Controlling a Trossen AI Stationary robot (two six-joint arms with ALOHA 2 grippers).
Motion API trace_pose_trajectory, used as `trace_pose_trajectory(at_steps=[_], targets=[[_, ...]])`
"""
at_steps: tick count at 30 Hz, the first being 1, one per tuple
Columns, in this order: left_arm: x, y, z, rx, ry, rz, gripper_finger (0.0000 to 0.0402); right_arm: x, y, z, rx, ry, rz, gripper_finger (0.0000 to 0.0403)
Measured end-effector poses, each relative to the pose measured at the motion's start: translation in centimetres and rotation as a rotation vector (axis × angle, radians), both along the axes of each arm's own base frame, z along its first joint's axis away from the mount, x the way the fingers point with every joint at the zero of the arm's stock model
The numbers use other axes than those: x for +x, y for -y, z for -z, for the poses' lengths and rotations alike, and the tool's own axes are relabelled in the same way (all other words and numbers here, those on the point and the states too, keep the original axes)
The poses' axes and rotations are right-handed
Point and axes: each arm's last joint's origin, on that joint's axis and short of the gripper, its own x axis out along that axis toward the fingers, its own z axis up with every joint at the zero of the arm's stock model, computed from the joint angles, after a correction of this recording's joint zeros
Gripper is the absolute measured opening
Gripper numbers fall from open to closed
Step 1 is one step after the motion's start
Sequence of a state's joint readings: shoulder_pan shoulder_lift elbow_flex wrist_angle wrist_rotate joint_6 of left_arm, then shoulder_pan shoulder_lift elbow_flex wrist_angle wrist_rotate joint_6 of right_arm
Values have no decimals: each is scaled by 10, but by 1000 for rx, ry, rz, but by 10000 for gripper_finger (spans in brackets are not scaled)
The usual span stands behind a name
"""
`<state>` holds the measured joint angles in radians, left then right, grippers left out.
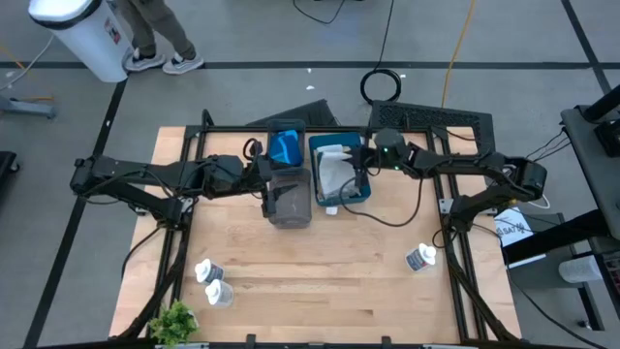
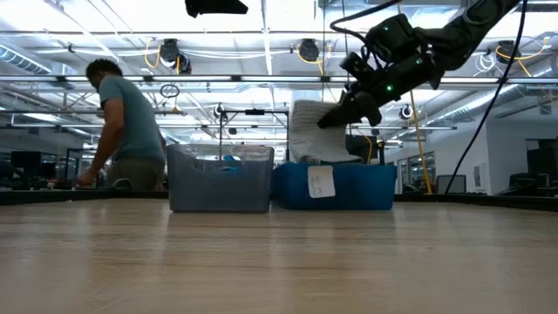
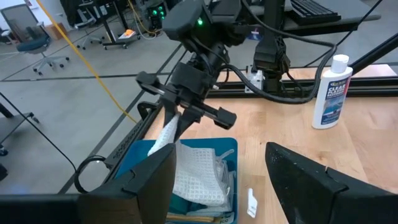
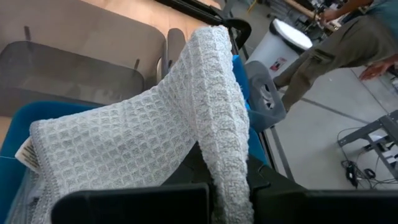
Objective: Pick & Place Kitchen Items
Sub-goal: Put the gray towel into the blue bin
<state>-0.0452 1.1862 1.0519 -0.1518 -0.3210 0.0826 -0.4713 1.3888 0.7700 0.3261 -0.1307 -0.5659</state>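
Note:
My right gripper is shut on a pale grey waffle-weave cloth above the teal tray. More folded cloths lie in that tray under it. To its left stands the grey tray, and my left gripper hovers over it, open, with nothing between its fingers. A bright-blue sponge shows just beyond the grey tray's far end. One white bottle stands at the right. Two more bottles rest near the front left. My right gripper pinches a gathered part of the cloth between its two fingers, coming from the table's right side and slanting down. The cloth bulges up past the fingers and hangs below them. Its lower end rests in the teal tray.
A small green plant stands at the front left corner. Bare wood lies across the table's near half. Beyond the far edge stand a white bin and a person. Black frame rails run along both sides.

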Motion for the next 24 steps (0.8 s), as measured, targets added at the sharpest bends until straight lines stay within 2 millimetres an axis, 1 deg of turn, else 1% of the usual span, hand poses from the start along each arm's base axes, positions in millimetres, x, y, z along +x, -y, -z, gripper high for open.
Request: trace_pose_trajectory(at_steps=[6, 10, 17, 21, 24], targets=[[0, 0, 0, -1, 0, 0, 251, -5, -2, 10, -9, 7, 10, 6], [0, 0, 0, -1, 0, 0, 251, -5, -1, 10, -43, -9, 46, 6], [0, 0, 0, -1, 0, -1, 251, -7, 3, 12, -39, -20, 55, 6], [0, 0, 0, -1, 0, -1, 251, 0, 8, 30, -23, -62, 61, 6], [0, 0, 0, -1, 0, -1, 251, 8, 13, 43, -52, -74, 48, 6]])
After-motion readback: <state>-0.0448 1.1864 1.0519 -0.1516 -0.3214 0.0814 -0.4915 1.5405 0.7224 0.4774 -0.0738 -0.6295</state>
